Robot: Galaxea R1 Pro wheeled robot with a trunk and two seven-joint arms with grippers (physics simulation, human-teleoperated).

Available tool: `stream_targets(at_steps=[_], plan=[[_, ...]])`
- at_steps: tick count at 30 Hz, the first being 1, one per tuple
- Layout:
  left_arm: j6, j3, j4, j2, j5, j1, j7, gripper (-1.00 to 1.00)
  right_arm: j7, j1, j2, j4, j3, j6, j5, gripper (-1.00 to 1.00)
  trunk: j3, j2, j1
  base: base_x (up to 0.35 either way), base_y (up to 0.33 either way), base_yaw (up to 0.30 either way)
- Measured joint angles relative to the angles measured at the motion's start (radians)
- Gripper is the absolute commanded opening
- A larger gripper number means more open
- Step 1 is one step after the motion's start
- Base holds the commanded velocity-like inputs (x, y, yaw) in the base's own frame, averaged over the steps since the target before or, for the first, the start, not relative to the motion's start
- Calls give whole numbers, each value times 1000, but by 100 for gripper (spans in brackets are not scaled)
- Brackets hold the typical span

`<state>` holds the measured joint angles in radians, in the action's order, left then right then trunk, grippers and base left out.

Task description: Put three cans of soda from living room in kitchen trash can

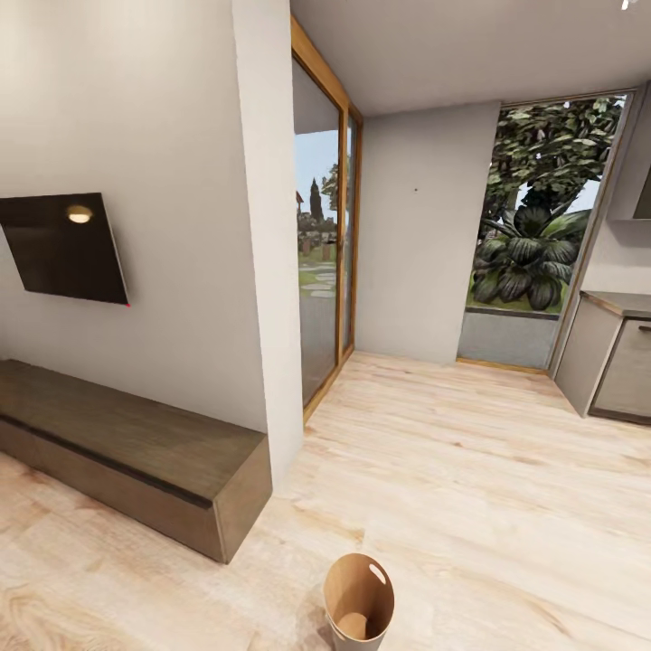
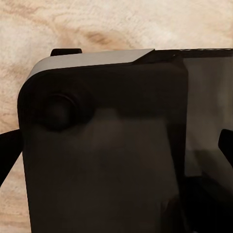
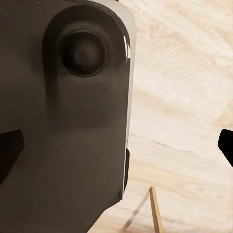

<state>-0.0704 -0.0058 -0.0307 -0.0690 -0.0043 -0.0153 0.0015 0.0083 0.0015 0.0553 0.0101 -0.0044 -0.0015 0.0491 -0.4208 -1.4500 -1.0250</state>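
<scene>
On plank floor | tash can upright | low bench beside, apart

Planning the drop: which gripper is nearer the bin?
Right, probably. The bin stands slightly right of centre before the robot, and what looks like its rim edges into the right gripper's view; the left gripper hangs over floor by the robot's base.

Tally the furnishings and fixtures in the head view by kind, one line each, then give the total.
Trash can: 1
Wall TV: 1
Low wooden TV bench: 1
Wood-framed glass door: 1
Window onto the plants: 1
Kitchen cabinets: 2
Total: 7
</scene>
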Motion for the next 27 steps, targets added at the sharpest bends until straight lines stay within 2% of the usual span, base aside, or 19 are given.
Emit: stream_targets(at_steps=[9, 19, 27], plan=[[0, 1, 0, 0, 0, 0, 0, 100, 1, 0, -1, -1, 0, 0, 0, 100, 0, 0, 0, 46, -18, 17], [1, 1, 0, 0, 3, 0, 0, 100, 1, 0, -2, -1, 0, 0, 0, 100, -8, 0, 0, 282, -104, 152], [0, 1, 0, 0, 2, 0, 0, 100, 0, 0, -2, -1, 0, 1, 0, 100, -15, 0, 0, 292, -209, 177]])
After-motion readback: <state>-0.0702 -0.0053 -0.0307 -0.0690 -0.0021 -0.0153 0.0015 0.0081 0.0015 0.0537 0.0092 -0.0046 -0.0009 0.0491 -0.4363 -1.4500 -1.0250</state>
